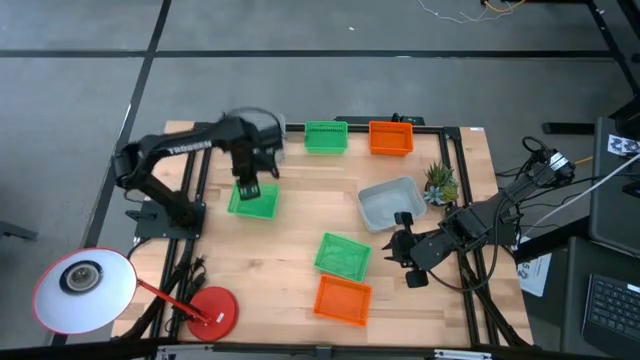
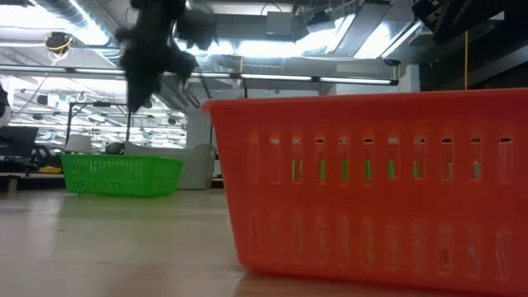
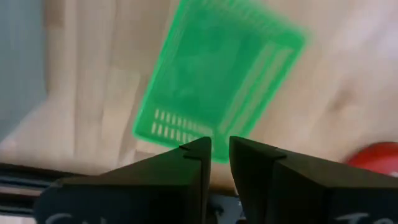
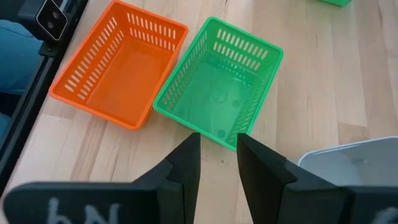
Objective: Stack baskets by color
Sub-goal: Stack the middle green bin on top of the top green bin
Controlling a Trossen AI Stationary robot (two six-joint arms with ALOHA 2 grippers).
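A green basket (image 1: 252,202) (image 3: 217,74) rests on its base at the table's left, and my left gripper (image 1: 248,188) (image 3: 220,149) hangs above it, pointing down, with a narrow gap between its fingers and nothing in it. In the low view it (image 2: 140,91) is well clear of that basket (image 2: 122,173). Another green basket (image 1: 343,255) (image 4: 217,87) and an orange basket (image 1: 343,299) (image 4: 118,65) stand side by side near the front. My right gripper (image 1: 398,248) (image 4: 217,146) hovers open beside them. A grey basket (image 1: 390,202) sits mid-table. A green basket (image 1: 325,137) and an orange basket (image 1: 391,138) stand at the far edge.
A small potted plant (image 1: 440,183) stands right of the grey basket. A round red disc (image 1: 213,308) and a white round lamp head (image 1: 85,290) lie at the front left. Bare wood shows in the table's middle (image 1: 300,205).
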